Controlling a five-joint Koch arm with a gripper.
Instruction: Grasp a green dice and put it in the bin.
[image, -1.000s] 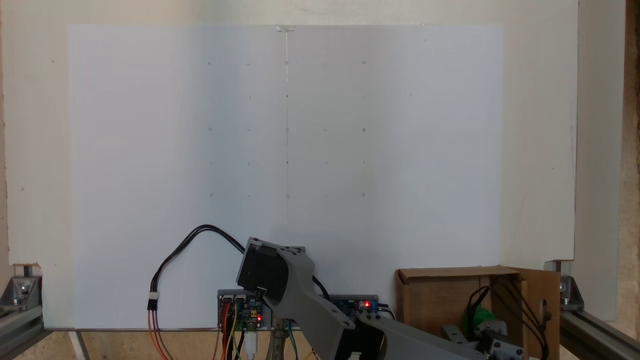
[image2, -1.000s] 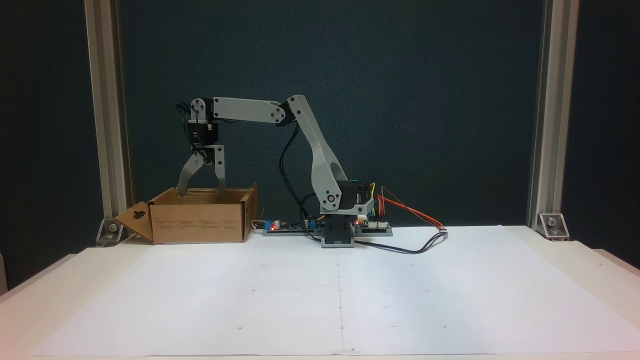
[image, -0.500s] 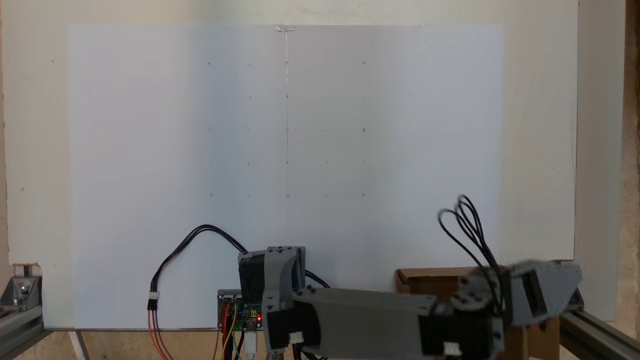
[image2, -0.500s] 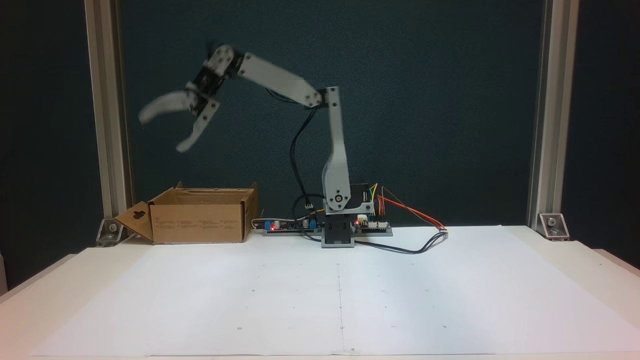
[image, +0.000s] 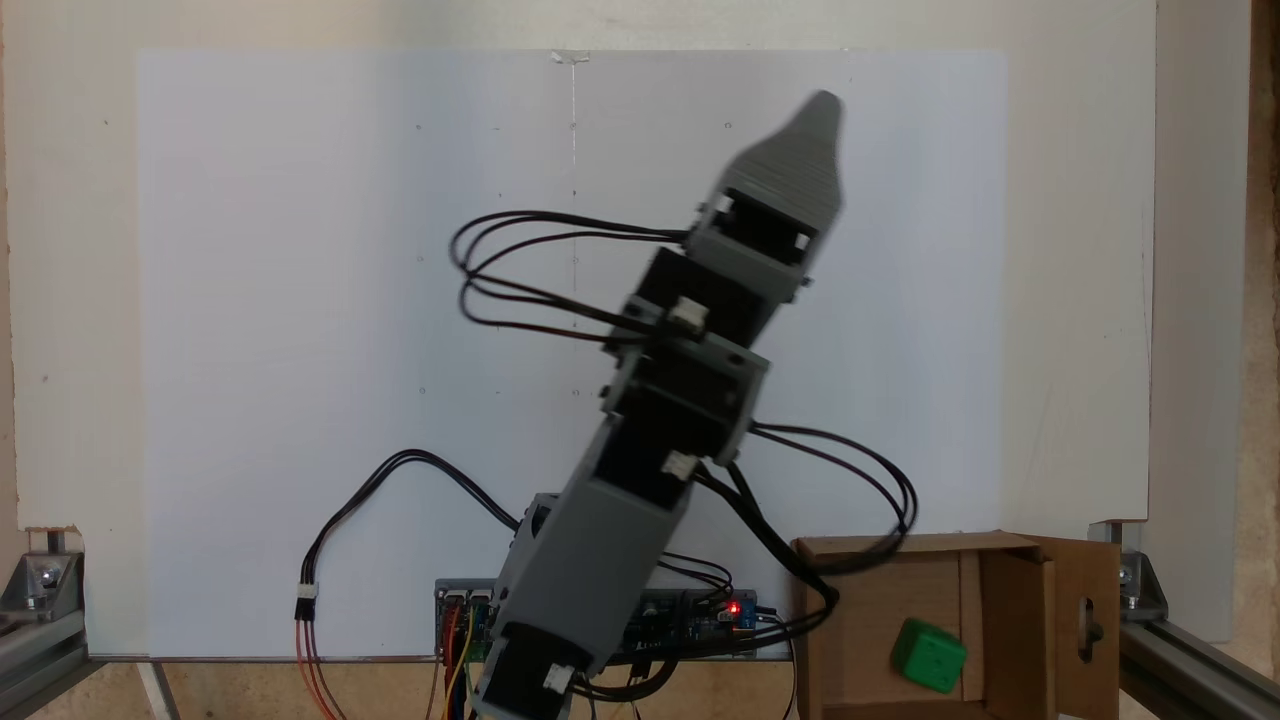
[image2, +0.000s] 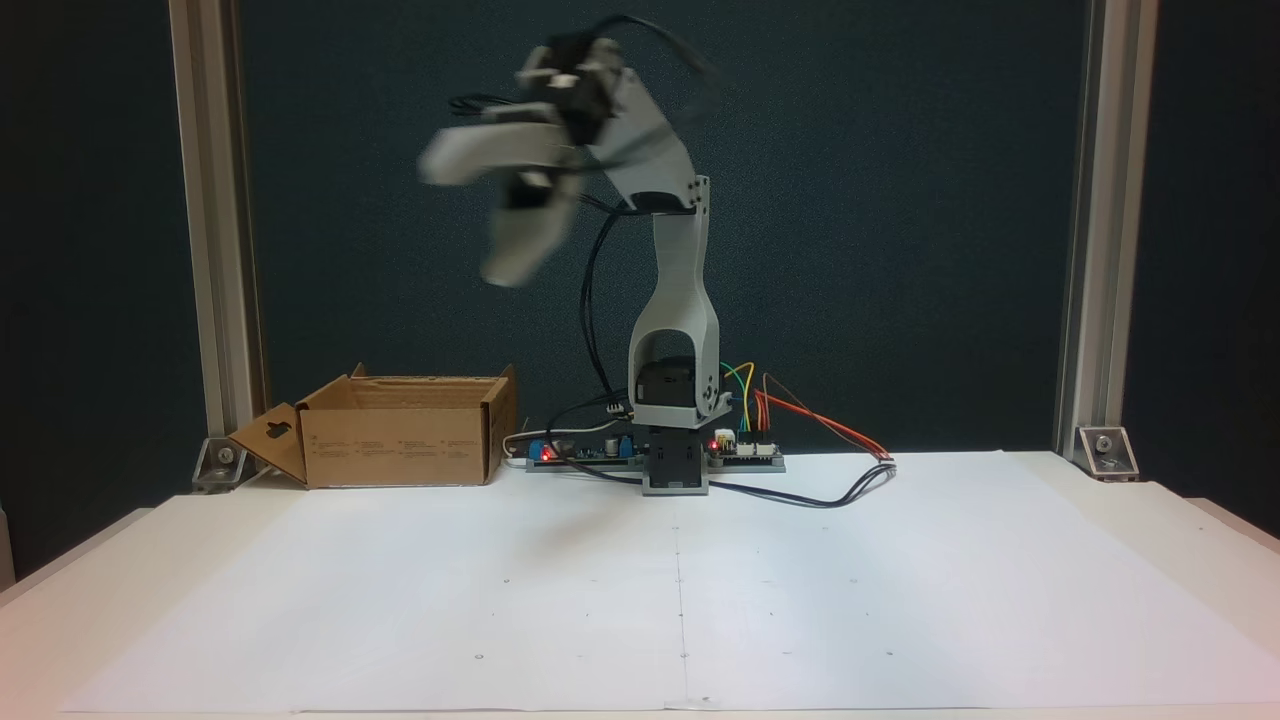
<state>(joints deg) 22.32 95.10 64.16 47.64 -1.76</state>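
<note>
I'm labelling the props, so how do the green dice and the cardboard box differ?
The green dice is small and bright green; the cardboard box is much bigger and brown. The dice is a solid cube with rounded edges; the box is open-topped with upright flaps. The dice lies inside the box. Both are roughly box-shaped.

1. Grey plastic arm (image: 600, 540), links ribbed with printed layer lines.
2. Black servo blocks (image: 690, 400) between links, each with a small white connector.
3. Black cables (image: 540, 265) looping off the sides in thin bundles.
4. Pale grey gripper (image2: 470, 215), two tapered fingers, blurred.
5. Arched grey shoulder bracket (image2: 676, 330) over a black base motor.
</note>
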